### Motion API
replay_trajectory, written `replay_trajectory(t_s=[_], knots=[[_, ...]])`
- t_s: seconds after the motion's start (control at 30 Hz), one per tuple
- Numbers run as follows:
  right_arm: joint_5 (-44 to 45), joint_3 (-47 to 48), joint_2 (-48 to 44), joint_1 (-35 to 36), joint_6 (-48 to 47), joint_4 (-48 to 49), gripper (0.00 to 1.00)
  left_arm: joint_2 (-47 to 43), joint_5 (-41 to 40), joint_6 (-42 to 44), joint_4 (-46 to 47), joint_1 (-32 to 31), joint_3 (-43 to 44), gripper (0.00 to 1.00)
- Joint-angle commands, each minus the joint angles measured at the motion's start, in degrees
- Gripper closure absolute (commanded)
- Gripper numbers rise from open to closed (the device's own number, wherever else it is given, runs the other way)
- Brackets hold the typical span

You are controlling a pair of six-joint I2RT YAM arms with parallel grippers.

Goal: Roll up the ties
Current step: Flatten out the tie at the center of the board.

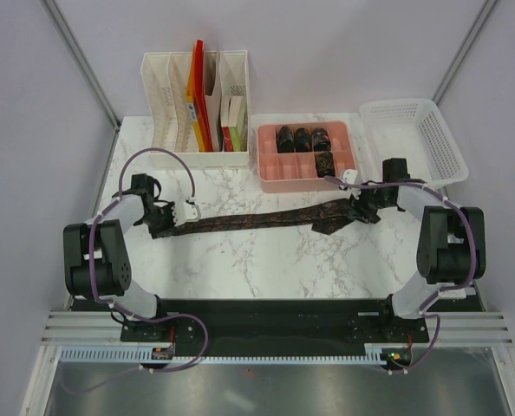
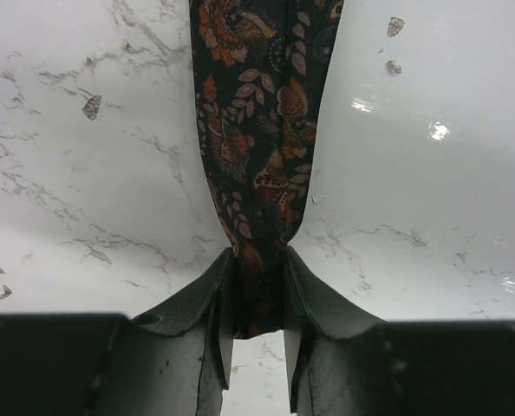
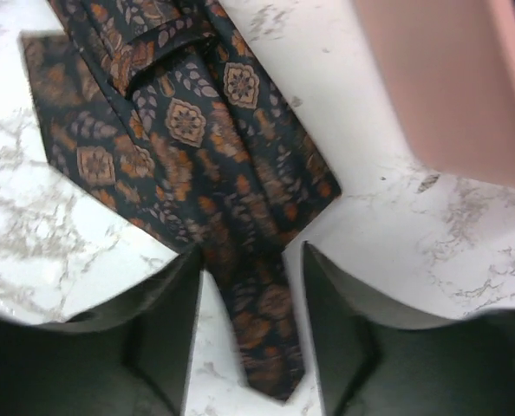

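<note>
Long tie [image 1: 257,221] lay flat across middle of table [image 1: 266,269]; bare marble on near side. Pink tray [image 1: 270,169] sat close behind its right end. Left gripper [image 2: 257,299] was part open around narrow end. Right gripper [image 3: 250,264] straddled other end, jaws apart, gaps both sides. Tray held three rolled ties [image 1: 303,137] in back row, fourth in front row. White basket [image 1: 435,147] sat rear right. File organizer [image 1: 166,104] with folders [image 1: 198,95] sat rear left.
</note>
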Motion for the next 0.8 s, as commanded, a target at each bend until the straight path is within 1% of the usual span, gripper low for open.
replay_trajectory(t_s=[0.0,0.07,0.1,0.13,0.3,0.37,0.43,0.5,0.53,0.57,0.63,0.67,0.7,0.77], knots=[[-0.3,-1.6,-2.0,-0.1,8.6,10.5,0.65,1.6,-1.5,1.5,1.0,0.0,-0.5,0.69],[1.7,-1.8,-4.3,-0.1,8.8,10.4,0.80,1.2,-1.0,1.5,1.0,0.1,-0.8,0.69],[2.5,-1.8,-7.1,-0.1,8.8,10.0,0.98,1.2,-0.6,1.3,1.1,0.1,-0.7,0.69],[3.3,-1.5,-8.7,-0.1,8.1,9.3,1.00,1.1,-0.3,1.1,1.0,0.1,-0.7,0.69],[6.6,3.7,-21.9,1.0,3.2,-1.8,1.00,-0.7,2.9,0.3,1.1,-0.3,-0.6,0.72],[6.7,6.2,-23.7,1.9,0.7,-7.4,1.00,-0.7,3.2,0.1,1.0,-1.1,-1.0,0.72],[7.7,5.8,-23.8,3.0,0.9,-8.6,1.00,0.0,3.8,-0.4,1.2,-1.3,-0.6,0.72],[8.7,3.9,-22.1,5.0,1.6,-5.9,1.00,0.6,3.8,-0.8,1.1,-1.4,-0.1,0.72],[8.9,0.8,-21.4,5.2,2.3,-3.3,1.00,1.0,3.8,-1.0,1.5,-1.5,0.2,0.72],[9.0,-0.6,-19.8,5.5,2.9,2.6,1.00,1.0,3.6,-1.0,1.6,-1.4,0.2,0.72],[8.9,-3.4,-17.8,6.0,3.0,9.0,0.99,1.0,3.5,-1.2,1.9,-1.4,0.0,0.72],[8.7,-3.4,-15.6,6.3,3.3,9.7,0.96,0.9,3.5,-1.3,2.1,-1.4,-0.1,0.72],[8.4,-3.3,-14.3,6.4,3.1,9.7,0.83,0.8,3.2,-1.3,2.1,-1.4,-0.2,0.72],[8.2,-1.3,-11.4,6.3,5.1,7.5,0.73,0.7,2.9,-1.4,2.2,-1.3,-0.6,0.73]])
